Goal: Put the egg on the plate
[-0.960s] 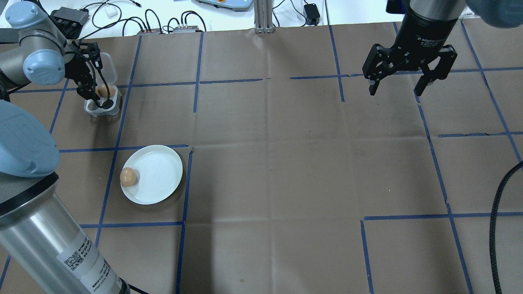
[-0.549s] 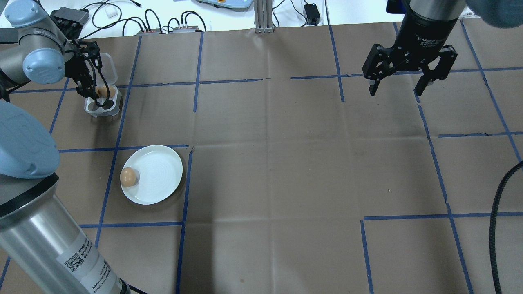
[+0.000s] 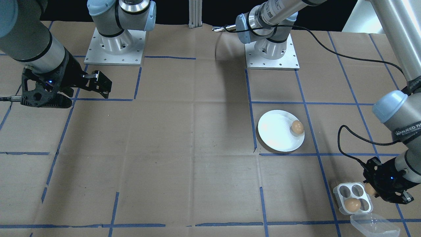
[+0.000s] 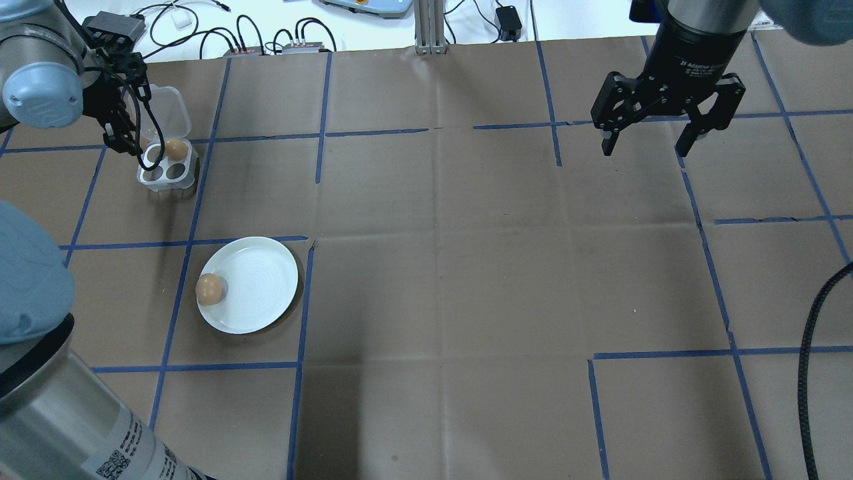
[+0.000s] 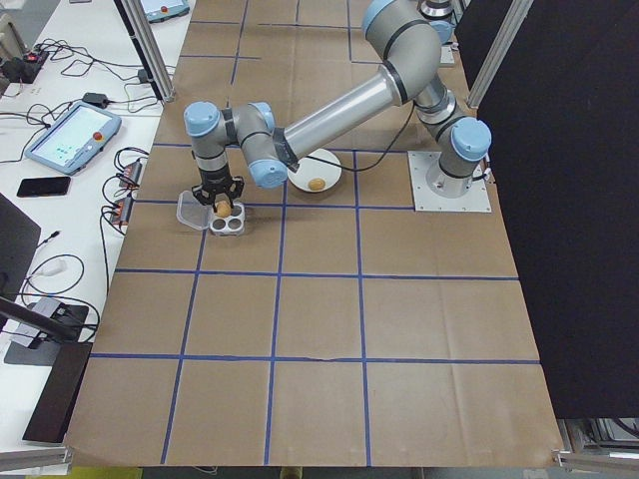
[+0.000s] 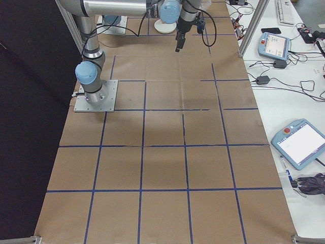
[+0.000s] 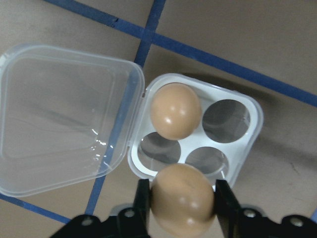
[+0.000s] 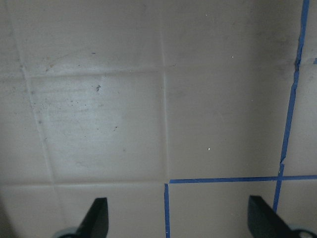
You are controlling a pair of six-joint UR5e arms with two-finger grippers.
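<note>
We see the counter [image 4: 466,267] bare across the middle; the plate [image 4: 256,283] sits lower left, one egg [image 4: 208,289] at its left rim. Upper left, our left claw [image 7: 181,203] grasps another egg [image 7: 182,198] above the tray [image 7: 247,144]. Upper right, our right claw [image 4: 650,143] hangs spread.

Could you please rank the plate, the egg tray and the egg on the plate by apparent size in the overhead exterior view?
1. plate
2. egg tray
3. egg on the plate

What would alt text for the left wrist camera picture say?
A gripper holds a brown egg above a white four-cup egg tray. One more egg sits in a cup; the clear lid lies open.
</note>
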